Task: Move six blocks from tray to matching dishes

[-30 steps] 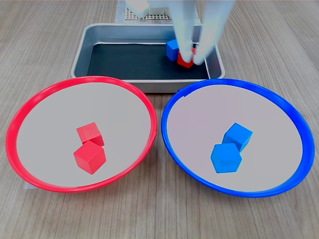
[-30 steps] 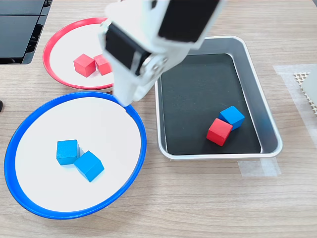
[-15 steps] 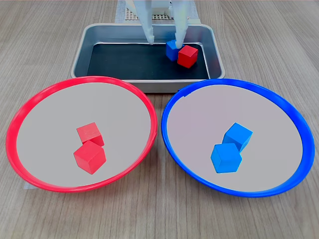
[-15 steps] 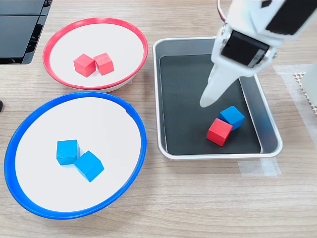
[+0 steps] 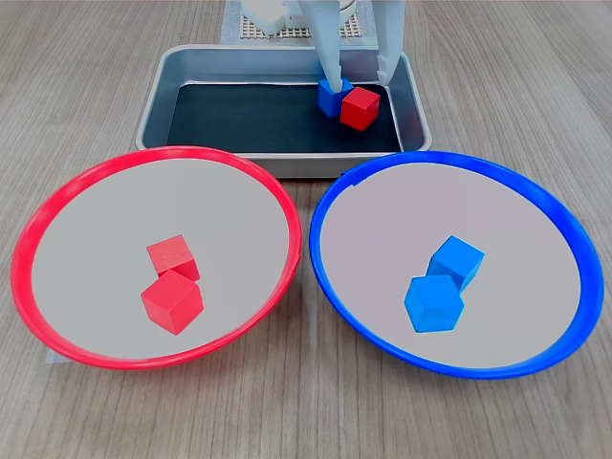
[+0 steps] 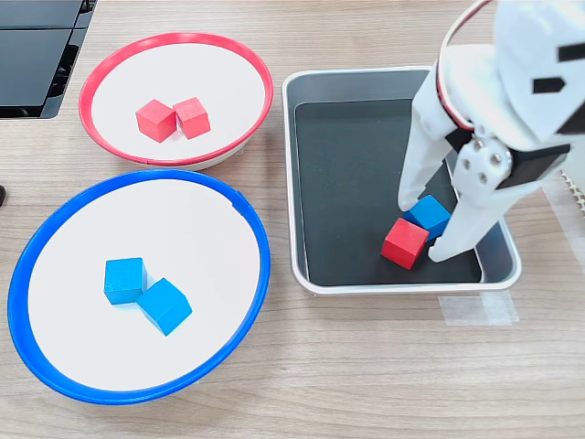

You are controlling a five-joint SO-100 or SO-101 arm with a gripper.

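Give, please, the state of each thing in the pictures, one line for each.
Gripper: open, jaws either side of the red block.
Blue block: in the tray, touching the red block.
Red block: in the tray.
Tray: holds two blocks.
Red dish: holds two red blocks.
Blue dish: holds two blue blocks.

wooden table [image 5: 96, 76] — black keyboard [image 6: 32, 55]

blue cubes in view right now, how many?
3. Two small matte blue cubes touch in the blue-rimmed round dish; one sits in the silver metal tray by the open gripper fingers. None seem hidden.
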